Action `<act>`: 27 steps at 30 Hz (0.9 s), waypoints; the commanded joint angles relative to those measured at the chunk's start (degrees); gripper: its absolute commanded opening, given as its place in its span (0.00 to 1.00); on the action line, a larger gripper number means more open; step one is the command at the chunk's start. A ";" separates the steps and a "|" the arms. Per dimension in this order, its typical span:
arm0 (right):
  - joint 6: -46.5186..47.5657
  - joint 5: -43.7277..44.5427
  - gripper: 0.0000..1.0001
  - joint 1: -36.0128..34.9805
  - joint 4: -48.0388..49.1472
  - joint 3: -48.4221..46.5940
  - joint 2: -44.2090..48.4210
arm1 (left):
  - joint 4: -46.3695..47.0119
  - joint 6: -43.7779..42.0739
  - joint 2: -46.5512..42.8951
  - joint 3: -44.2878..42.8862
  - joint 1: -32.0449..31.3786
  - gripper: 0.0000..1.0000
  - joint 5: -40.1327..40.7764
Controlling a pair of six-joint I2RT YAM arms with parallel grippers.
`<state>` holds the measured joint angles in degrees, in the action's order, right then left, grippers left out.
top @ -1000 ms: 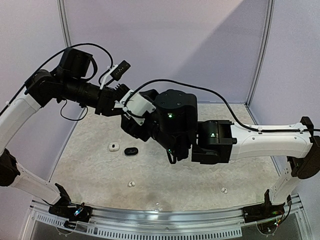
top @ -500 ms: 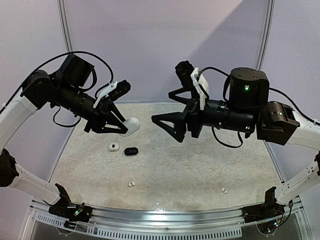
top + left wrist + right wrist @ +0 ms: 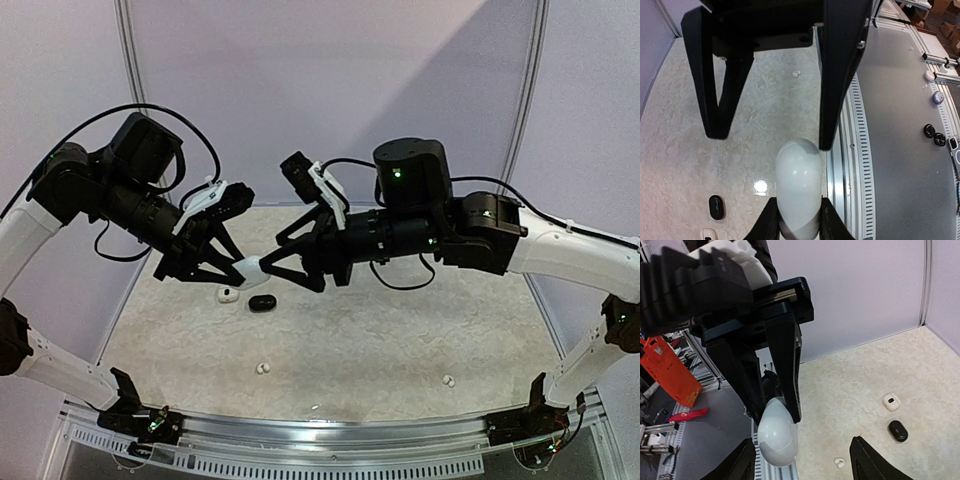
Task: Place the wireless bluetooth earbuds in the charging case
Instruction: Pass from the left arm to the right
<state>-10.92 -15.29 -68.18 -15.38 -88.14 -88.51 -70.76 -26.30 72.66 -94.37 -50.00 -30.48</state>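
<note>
White glossy egg-shaped plastic charging case hangs clenched in the left hand; the right hand, spread open, should centre on its free end before closing.

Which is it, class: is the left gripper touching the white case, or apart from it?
Touching. In the left wrist view the left gripper clamps the white case, a finger pressed against each side, no gap.

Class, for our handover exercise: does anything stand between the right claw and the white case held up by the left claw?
Nothing visible does. The right claw is open, its jaws at the free end of the white case. The left claw grips the other end in mid-air.
</note>
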 commanded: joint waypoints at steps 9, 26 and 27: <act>-1.58 -7.81 0.42 -0.01 -1.74 -3.89 -5.32 | -0.30 -0.17 -0.41 -0.56 -1.07 0.00 0.60; -2.73 -2.80 0.00 0.10 10.49 5.03 3.89 | 27.32 11.42 -20.58 20.58 3.32 0.99 -0.01; -3.14 -2.24 0.00 0.08 13.48 6.89 5.26 | 33.13 14.47 -23.86 25.04 3.62 0.99 -0.99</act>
<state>-11.92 -21.08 -68.18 -12.93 -86.70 -90.76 -60.23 -20.62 61.91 -80.90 -48.42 -29.58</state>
